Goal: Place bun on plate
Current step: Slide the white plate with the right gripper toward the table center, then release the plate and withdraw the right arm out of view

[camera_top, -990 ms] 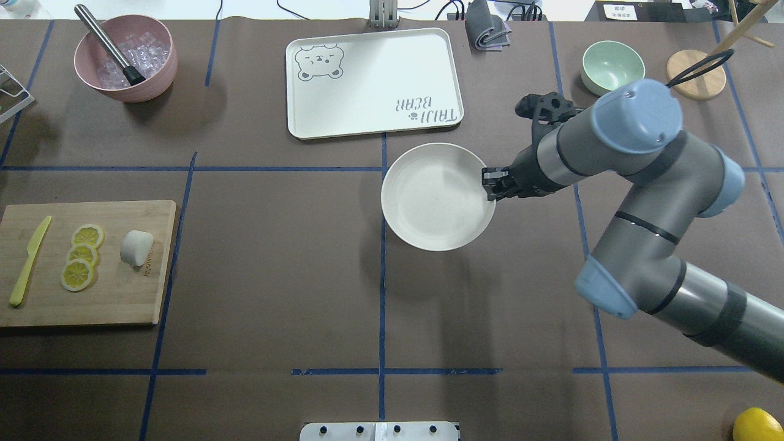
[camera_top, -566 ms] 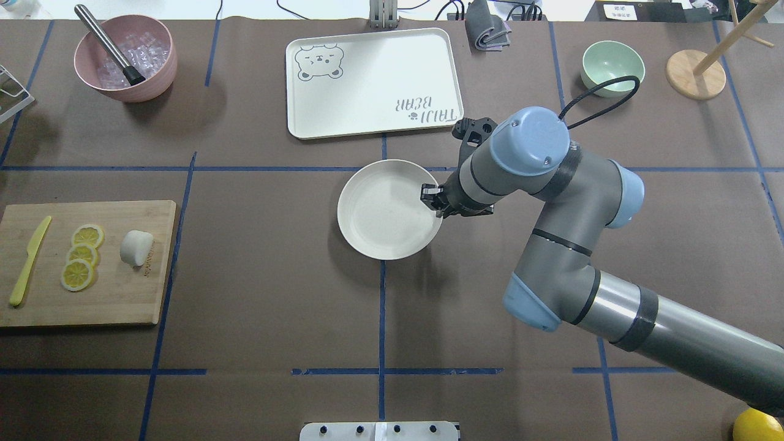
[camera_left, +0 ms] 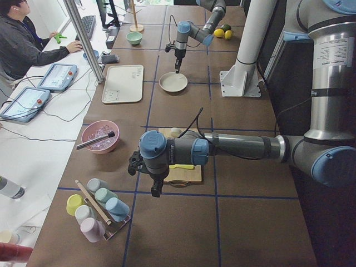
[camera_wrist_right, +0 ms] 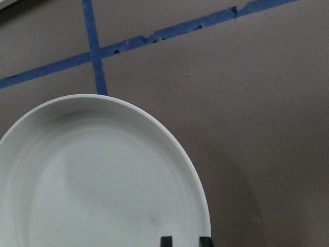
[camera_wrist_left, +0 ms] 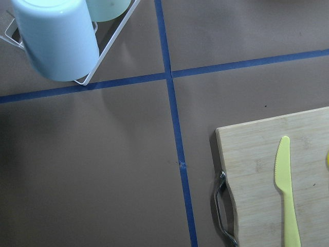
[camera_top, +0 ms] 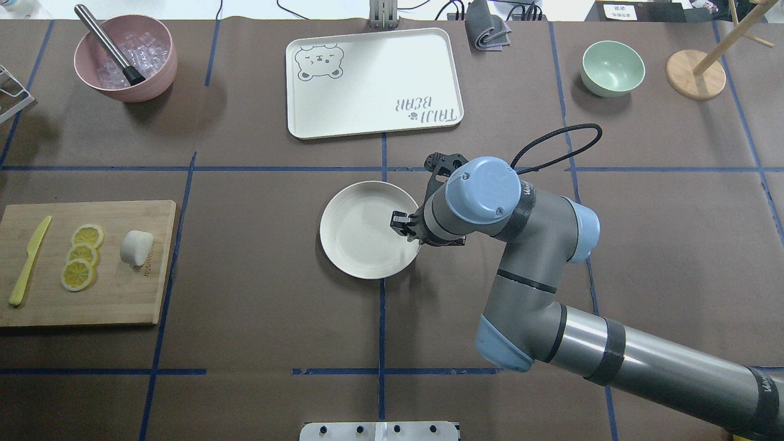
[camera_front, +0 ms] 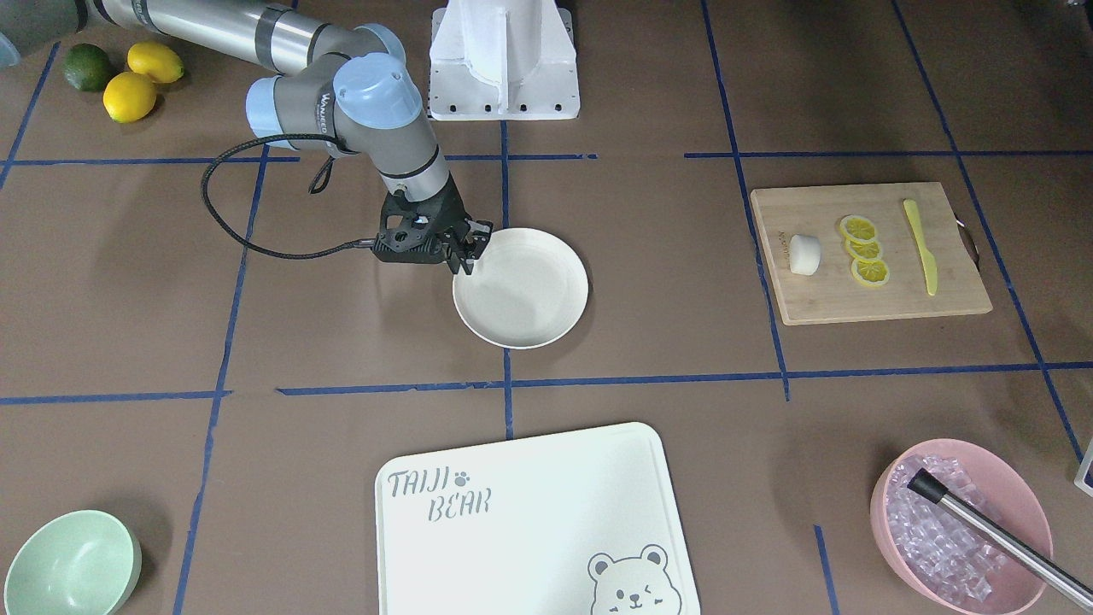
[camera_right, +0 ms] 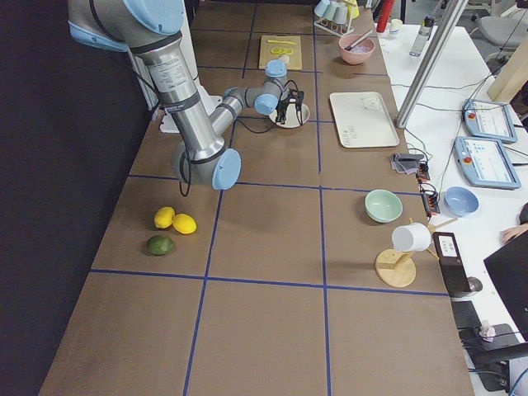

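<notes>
The right end effector is letting go of the rim of the plate, seemingly after carrying it nearer the bun, which lies well apart on the cutting board beside the lemon slices; whether the left end effector is apart or together cannot be told.

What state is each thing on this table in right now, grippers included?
Round cream-white plate: empty, rim being let go by the right gripper.
Small white bun: lying untouched on the wooden cutting board.
Pink bowl: holds ice cubes and a metal rod.
Mint-green bowl: empty.
Left gripper: open or shut, cannot tell.
</notes>
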`<state>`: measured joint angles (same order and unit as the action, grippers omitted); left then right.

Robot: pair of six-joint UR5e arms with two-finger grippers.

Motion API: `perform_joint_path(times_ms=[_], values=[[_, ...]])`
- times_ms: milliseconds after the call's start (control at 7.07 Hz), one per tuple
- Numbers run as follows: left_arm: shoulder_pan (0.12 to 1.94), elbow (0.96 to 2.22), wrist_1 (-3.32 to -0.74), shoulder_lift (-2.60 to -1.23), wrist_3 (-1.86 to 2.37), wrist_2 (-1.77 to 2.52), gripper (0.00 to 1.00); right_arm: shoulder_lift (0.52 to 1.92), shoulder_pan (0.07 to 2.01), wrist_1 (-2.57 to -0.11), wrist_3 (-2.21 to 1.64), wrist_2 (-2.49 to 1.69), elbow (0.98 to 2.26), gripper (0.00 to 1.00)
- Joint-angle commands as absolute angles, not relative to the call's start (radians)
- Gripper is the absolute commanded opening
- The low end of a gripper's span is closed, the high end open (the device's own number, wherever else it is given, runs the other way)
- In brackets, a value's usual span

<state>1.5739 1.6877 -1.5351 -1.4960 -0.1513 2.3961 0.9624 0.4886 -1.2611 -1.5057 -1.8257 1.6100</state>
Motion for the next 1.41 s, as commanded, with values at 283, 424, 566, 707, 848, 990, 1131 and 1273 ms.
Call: perform_joint_path(times_ms=[283,424,566,707,848,990,1131,1273], values=[[1.572,1.755,-1.54,-1.465,-0.152,2.384,1.0,0.986,0.781,-1.49,-1.235,-2.081,1.632,1.0],[1.572,1.756,-1.54,-1.465,-0.15,2.384,1.0,1.015,0.883,-1.529,-1.071,-2.144,1.637,1.0],[1.566,1.756,-1.542,-1.47,-0.146,2.385,1.0,1.094,0.994,-1.529,-0.902,-2.213,1.65,1.0],[1.565,1.756,-1.543,-1.48,-0.144,2.388,1.0,1.164,1.114,-1.529,-0.72,-2.273,1.654,1.0],[1.563,1.756,-1.545,-1.486,-0.146,2.396,1.0,1.258,1.217,-1.531,-0.499,-2.301,1.652,1.0],[1.557,1.756,-1.564,-1.505,-0.147,2.395,1.0,1.34,1.303,-1.532,-0.309,-2.301,1.649,1.0],[1.555,1.755,-1.621,-1.511,-0.144,2.395,1.0,1.408,1.387,-1.546,-0.141,-2.302,1.651,1.0],[1.555,1.74,-1.647,-1.508,-0.146,2.395,1.0,1.507,1.469,-1.551,0.047,-2.301,1.655,1.0]])
